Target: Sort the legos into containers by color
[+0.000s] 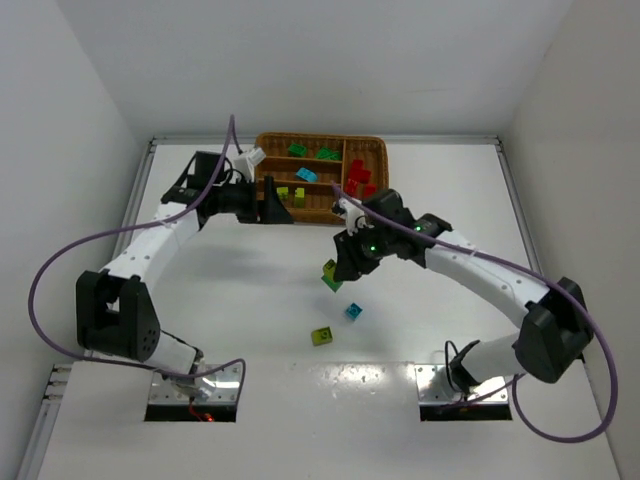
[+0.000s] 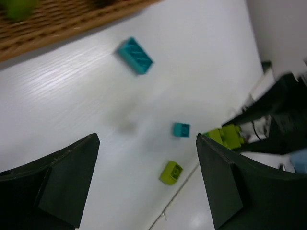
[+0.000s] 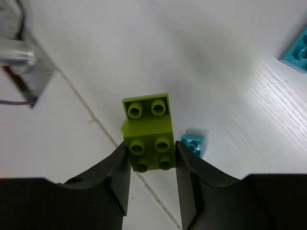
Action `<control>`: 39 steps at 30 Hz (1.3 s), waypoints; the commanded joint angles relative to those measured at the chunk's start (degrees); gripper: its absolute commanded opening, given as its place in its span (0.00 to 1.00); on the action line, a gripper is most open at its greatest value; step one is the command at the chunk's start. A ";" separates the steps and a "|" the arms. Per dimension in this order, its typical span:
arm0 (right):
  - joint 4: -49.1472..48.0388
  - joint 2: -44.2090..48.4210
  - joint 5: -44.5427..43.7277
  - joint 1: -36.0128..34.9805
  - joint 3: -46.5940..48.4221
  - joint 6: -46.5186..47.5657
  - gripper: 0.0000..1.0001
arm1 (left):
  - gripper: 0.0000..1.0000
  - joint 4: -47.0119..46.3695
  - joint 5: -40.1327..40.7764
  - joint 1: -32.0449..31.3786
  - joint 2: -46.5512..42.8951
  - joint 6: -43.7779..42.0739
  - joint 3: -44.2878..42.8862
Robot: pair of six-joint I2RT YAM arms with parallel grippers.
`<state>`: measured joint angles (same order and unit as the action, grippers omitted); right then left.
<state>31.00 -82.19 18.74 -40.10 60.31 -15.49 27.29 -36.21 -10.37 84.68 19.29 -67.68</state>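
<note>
On the white table [image 1: 250, 300], the brown woven wicker tray [image 1: 320, 139] sat at the far edge, holding green, cyan, yellow-green and red legos in separate sections. The right gripper [image 3: 152, 158] was clamped on a yellow-green studded lego stack [image 3: 148, 127], lifted above the table, near the tray's front. The left gripper [image 2: 146, 182] hung with fingers apart at the tray's near-left corner, gripping nothing. A small cyan brick [image 1: 352, 311] and a yellow-green brick [image 1: 321, 336] lay loose, just nearer than the held stack.

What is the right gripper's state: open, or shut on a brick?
The right gripper is shut on a yellow-green lego: both fingers press its sides in the wrist view.
</note>
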 commanded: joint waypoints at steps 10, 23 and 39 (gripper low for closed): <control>-4.72 4.58 38.29 9.59 -0.11 -1.82 0.13 | 0.99 -3.39 -30.68 -6.06 -5.14 -12.86 2.29; -9.99 2.92 39.18 13.03 1.65 -5.95 0.15 | 0.99 -0.66 -37.62 -15.11 -0.84 -18.06 1.76; -11.76 1.86 40.23 13.03 2.18 -7.01 0.15 | 0.73 -2.33 -38.85 -18.37 0.92 -16.30 -1.75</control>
<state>21.89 -80.27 56.36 -27.33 60.14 -22.55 27.40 -72.31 -27.90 85.93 3.70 -67.26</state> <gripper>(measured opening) 0.384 0.742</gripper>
